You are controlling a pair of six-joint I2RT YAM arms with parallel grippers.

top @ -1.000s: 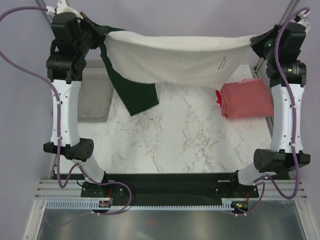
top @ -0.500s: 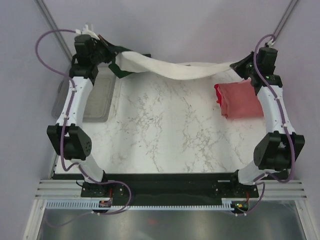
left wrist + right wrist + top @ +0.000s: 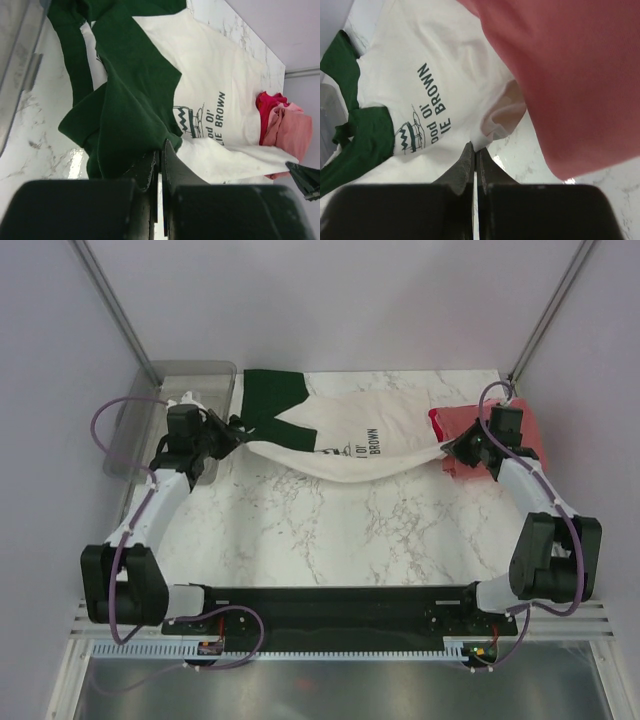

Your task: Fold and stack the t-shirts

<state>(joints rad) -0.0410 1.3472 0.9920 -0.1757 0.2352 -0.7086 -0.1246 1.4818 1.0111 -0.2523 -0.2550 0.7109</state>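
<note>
While left claw [image 3: 236, 437] and right claw [image 3: 448, 453] each pinch an end of the cream-white shirt [image 3: 350, 437], it lies along the surface's [image 3: 350, 530] far edge, long axis claw to claw, body beyond both. At far right corner, coral-red shirt [image 3: 536, 438].

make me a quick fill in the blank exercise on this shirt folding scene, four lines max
1. The cream-white shirt has dark ____ sleeves.
2. The last printed word readable on it is ____.
3. The left gripper and right gripper are each ____ on that shirt's near edge.
4. The coral-red shirt lies on the ____ arm's side of the table.

Missing words: green; BROWN; shut; right
</note>
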